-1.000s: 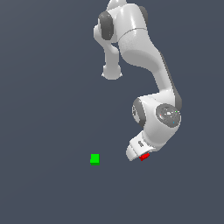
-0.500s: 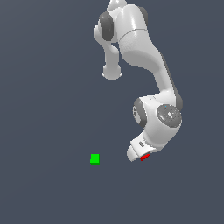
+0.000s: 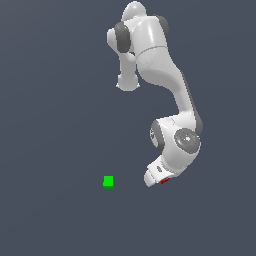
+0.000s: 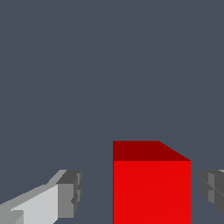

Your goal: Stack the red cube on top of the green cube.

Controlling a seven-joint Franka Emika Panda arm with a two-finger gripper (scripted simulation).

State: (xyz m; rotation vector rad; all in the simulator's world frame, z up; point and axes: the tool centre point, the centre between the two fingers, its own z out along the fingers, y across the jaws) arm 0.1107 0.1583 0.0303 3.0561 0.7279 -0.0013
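I read the gripper [image 4: 139,192] as open: in the wrist view its fingers [image 4: 70,193] stand on either side of the red cube [image 4: 151,188], with gaps visible on both sides. No grasp is made yet. The red cube rests on the counter [image 3: 50,125], mostly hidden under the hand in the exterior view. The green cube [image 3: 108,181] sits apart toward the exterior view's left. Grasp, lift, transfer and placement all remain. The arm is folded downward, wrist low over the red cube.

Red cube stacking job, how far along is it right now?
Early stage. Done: the gripper is positioned around the red cube, fingers either side with gaps showing, so it is not gripped yet. In hand: closing on it. Left: lifting, carrying it to the green cube, which sits apart, and placing it on top.
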